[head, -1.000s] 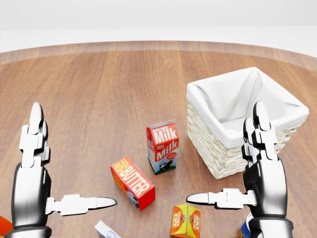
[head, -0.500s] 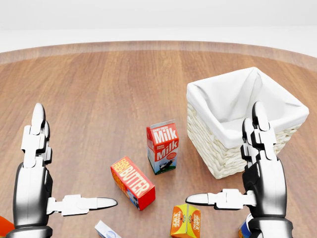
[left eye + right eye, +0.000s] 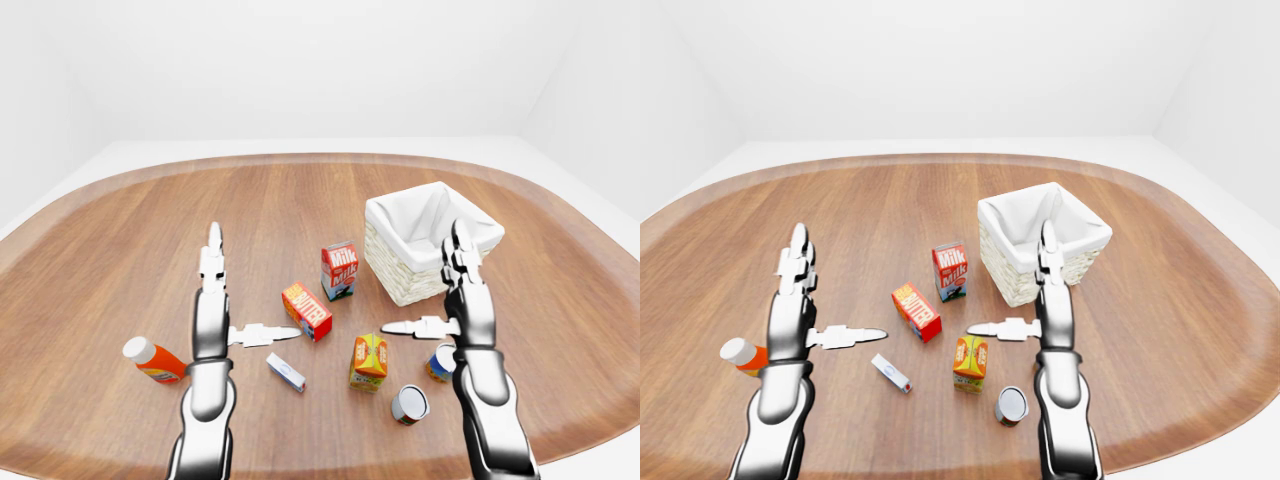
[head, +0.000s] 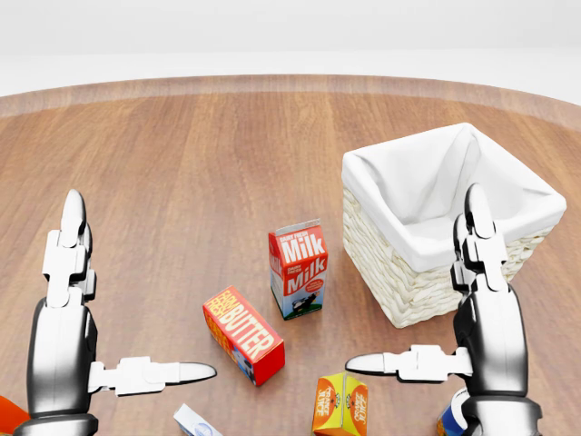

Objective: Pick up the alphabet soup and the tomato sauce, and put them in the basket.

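Both hands spread open over the table, holding nothing.
The left hand [image 3: 212,310] and right hand [image 3: 462,300] hover with fingers apart. One can [image 3: 409,404] stands upright just below the right hand's thumb; another can [image 3: 440,362] stands partly hidden behind the right forearm. The basket [image 3: 400,285] sits above, beside the right fingertips.

We see a wooden table [image 3: 150,230] carrying a lined basket [image 3: 430,240] at right, a milk carton [image 3: 339,270] and butter box [image 3: 307,310] mid-table, a juice carton [image 3: 368,361], two cans [image 3: 409,404] [image 3: 439,362] nearer, a small box [image 3: 286,372] and a bottle [image 3: 153,360] left.
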Controlling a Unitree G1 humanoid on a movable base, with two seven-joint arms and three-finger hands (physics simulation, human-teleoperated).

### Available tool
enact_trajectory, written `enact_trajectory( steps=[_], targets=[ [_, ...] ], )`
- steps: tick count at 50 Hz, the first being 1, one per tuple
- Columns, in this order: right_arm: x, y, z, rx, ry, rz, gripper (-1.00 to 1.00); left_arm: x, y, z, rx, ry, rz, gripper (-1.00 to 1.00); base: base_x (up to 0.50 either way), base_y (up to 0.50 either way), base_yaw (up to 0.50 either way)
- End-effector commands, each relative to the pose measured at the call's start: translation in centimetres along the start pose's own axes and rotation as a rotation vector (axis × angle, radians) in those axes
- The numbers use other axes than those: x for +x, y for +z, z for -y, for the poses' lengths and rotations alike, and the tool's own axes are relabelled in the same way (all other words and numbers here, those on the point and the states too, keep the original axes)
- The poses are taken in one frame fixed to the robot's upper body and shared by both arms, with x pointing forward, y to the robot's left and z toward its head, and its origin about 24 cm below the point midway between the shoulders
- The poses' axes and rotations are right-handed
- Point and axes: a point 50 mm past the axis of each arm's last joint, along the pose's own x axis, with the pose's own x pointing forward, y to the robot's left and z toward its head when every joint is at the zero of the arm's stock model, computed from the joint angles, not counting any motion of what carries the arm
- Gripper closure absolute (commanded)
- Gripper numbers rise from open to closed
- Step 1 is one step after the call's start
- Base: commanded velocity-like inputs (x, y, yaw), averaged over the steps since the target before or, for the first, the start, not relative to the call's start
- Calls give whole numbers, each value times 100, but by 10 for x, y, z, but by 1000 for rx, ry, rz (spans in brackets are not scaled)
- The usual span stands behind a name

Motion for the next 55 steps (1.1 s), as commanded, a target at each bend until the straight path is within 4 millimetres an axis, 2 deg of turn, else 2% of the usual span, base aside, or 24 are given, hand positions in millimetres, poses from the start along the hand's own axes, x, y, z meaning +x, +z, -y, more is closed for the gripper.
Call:
enact_trajectory(
  steps=[1,11,15,16,17,20,28,40,49,55],
  targets=[
    [7,11,10,-257,-11,59,-100,0,0,0,2,1,1,-100,0,0,0],
    [2,16,15,-507,15,62,-100,0,-1,0,4,1,-5,-100,0,0,0],
    [-5,5,12,-605,65,9,-100,0,-1,0,4,1,-5,-100,0,0,0],
    [-7,-5,13,-630,60,-31,-100,0,-1,0,4,0,-2,-100,0,0,0],
    [-6,-2,13,-631,68,-19,-100,0,0,0,4,0,-1,-100,0,0,0],
    [-7,-6,14,-629,65,-39,-100,0,-1,0,3,1,-2,-100,0,0,0],
    [-8,9,23,-720,66,-9,-100,0,-1,0,4,1,-5,-100,0,0,0],
    [-10,9,29,-794,84,-37,-100,1,-1,-1,-1,6,-4,-100,0,0,0],
    [-13,-2,35,-866,80,-90,-100,1,0,-1,-3,9,1,-100,0,0,0],
    [-12,1,39,-945,63,-86,-100,1,-2,-1,-2,10,-5,-100,0,0,0]
  ],
)
